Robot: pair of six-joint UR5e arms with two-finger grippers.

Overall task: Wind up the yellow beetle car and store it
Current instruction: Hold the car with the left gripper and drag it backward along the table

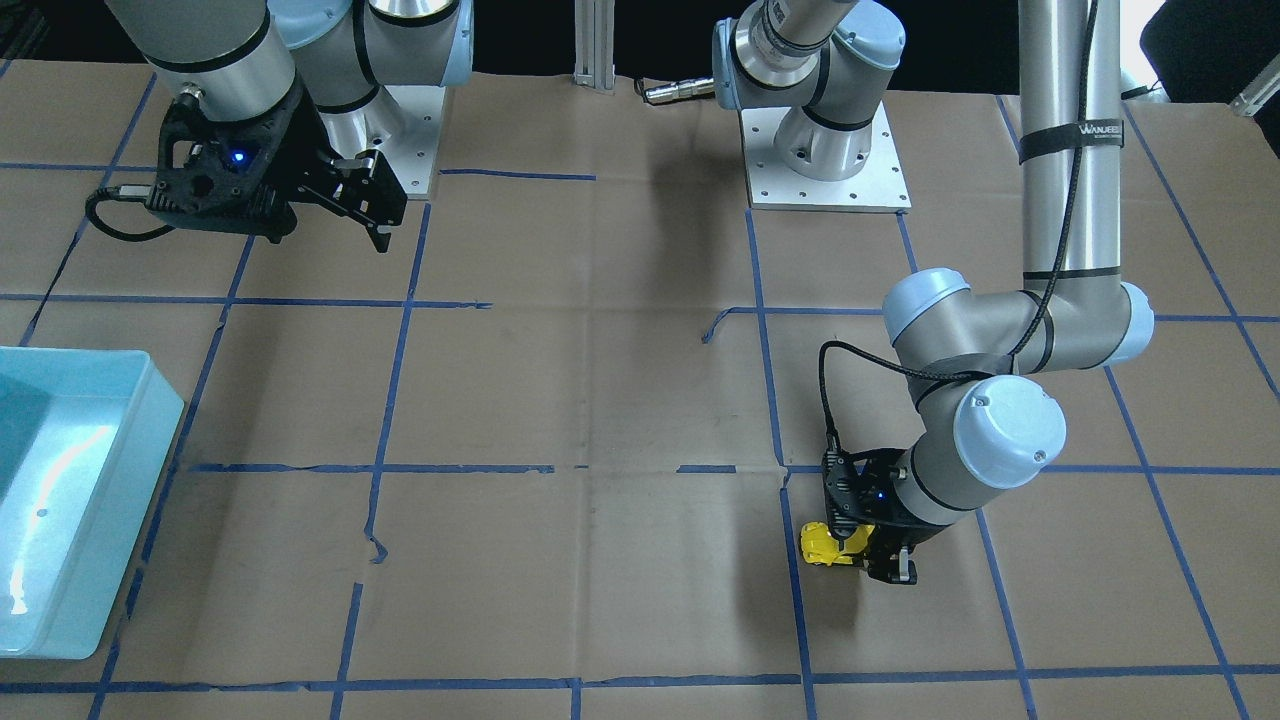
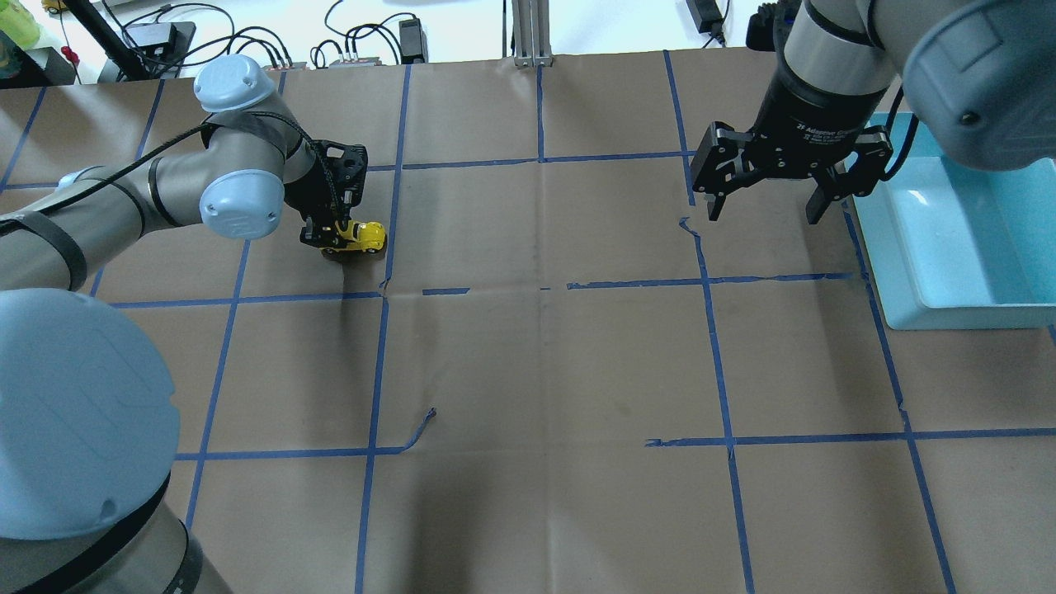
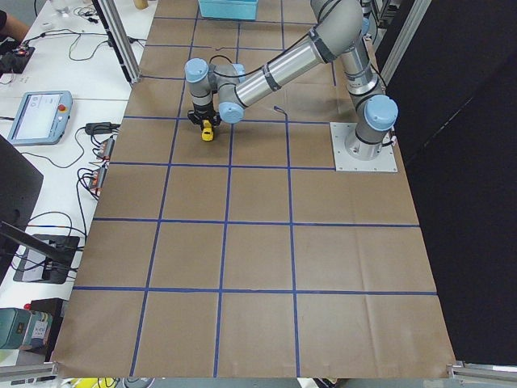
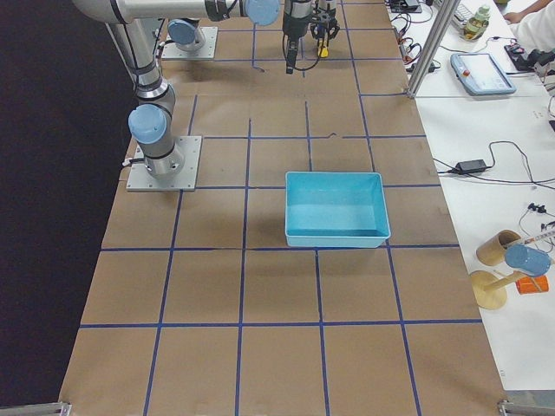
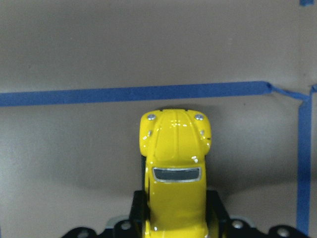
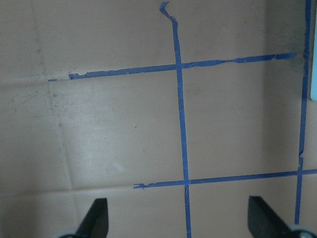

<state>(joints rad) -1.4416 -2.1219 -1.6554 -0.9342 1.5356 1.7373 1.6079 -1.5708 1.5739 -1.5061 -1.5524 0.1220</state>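
The yellow beetle car (image 5: 173, 163) is a small glossy toy with dark windows, nose pointing away from the left wrist camera. My left gripper (image 2: 334, 233) is shut on its rear body, low over the brown paper on the table's left far side. The black fingers (image 5: 216, 210) flank the car's sides. I cannot tell whether its wheels touch the paper. The car also shows in the front view (image 1: 822, 545), the overhead view (image 2: 365, 236) and the left side view (image 3: 208, 129). My right gripper (image 2: 763, 210) is open and empty, hovering over the table next to the bin; it also shows in the right wrist view (image 6: 179, 218).
A light-blue plastic bin (image 2: 949, 272) stands at the table's right edge, and it also shows in the front view (image 1: 110, 520) and the right side view (image 4: 334, 234). Brown paper with a blue tape grid (image 2: 544, 289) covers the table. The arm bases (image 1: 825, 160) stand at the robot's side.
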